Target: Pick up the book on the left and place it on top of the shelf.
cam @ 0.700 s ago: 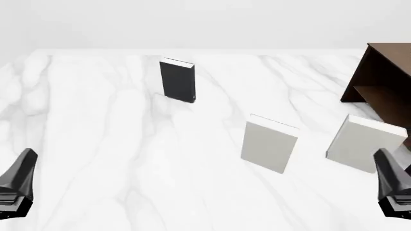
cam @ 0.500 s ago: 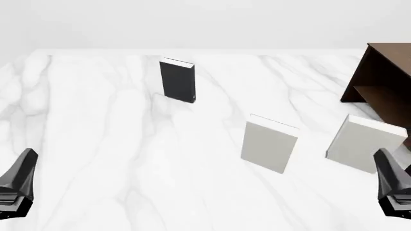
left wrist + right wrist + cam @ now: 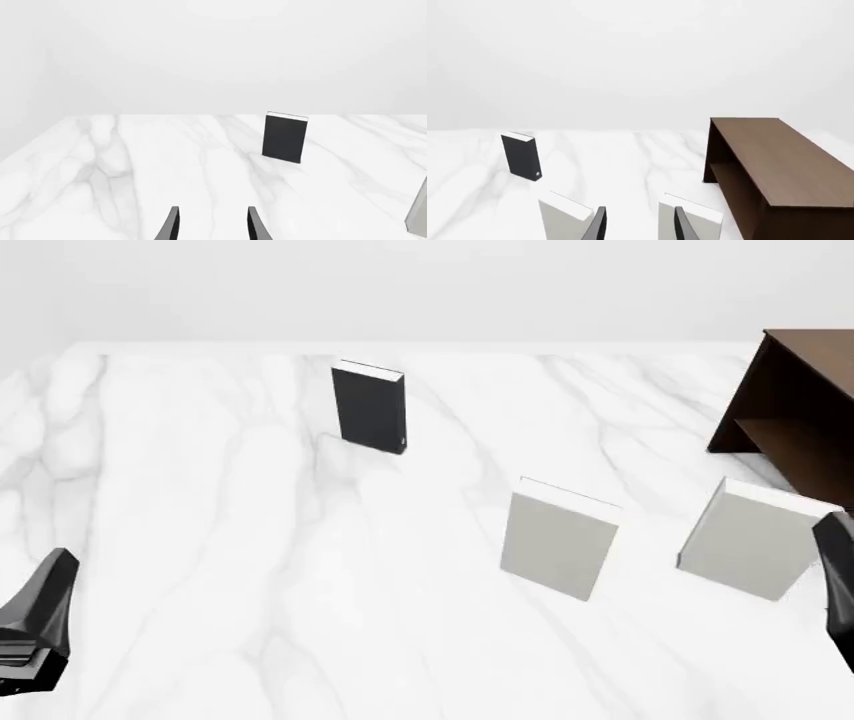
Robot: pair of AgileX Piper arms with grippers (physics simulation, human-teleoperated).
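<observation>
The dark charcoal book (image 3: 368,407) stands upright at the far left-centre of the white marble table. It also shows in the left wrist view (image 3: 285,137) and the right wrist view (image 3: 520,155). The dark brown shelf (image 3: 798,410) stands at the far right and shows in part in the right wrist view (image 3: 777,160). My left gripper (image 3: 44,605) is at the near left, open and empty (image 3: 212,227), far short of the book. My right gripper (image 3: 838,570) is at the near right edge, open and empty (image 3: 639,227).
Two pale grey-white books stand upright on the table (image 3: 200,540), one in the middle (image 3: 561,543) and one to the right (image 3: 750,538) just in front of the shelf. Both show close ahead of the right fingers (image 3: 564,215) (image 3: 690,217).
</observation>
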